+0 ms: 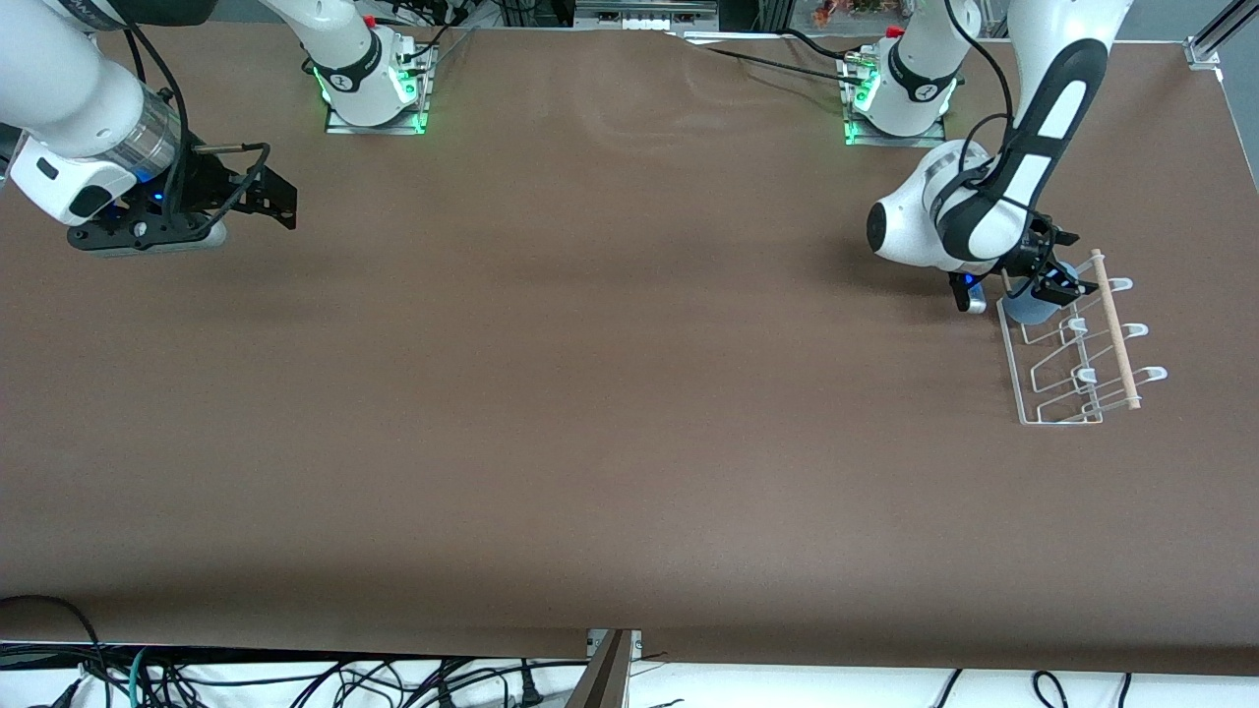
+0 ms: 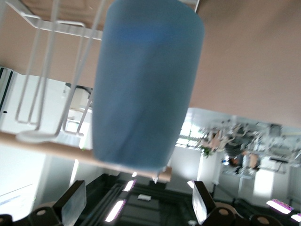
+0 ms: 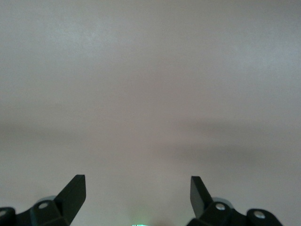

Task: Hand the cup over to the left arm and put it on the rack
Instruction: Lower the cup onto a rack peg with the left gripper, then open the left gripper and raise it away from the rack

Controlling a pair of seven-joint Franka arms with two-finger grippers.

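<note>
Unlabelled cup (image 1: pixel 1033 307) on rack (image 1: pixel 1062 413), left gripper (image 1: pixel 1045 280) open around it.

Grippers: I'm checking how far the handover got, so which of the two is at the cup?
The left gripper, at the rack, with its fingers apart either side of the cup. The right gripper waits over bare table.

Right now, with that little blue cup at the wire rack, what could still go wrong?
The light-blue plastic cup sits at the white wire rack, at the end farthest from the front camera. The left gripper has its fingers spread wide and apart from the cup, so pulling away carelessly might knock it off. The rack looks light and could shift if bumped. The right gripper waits open over bare table.
</note>
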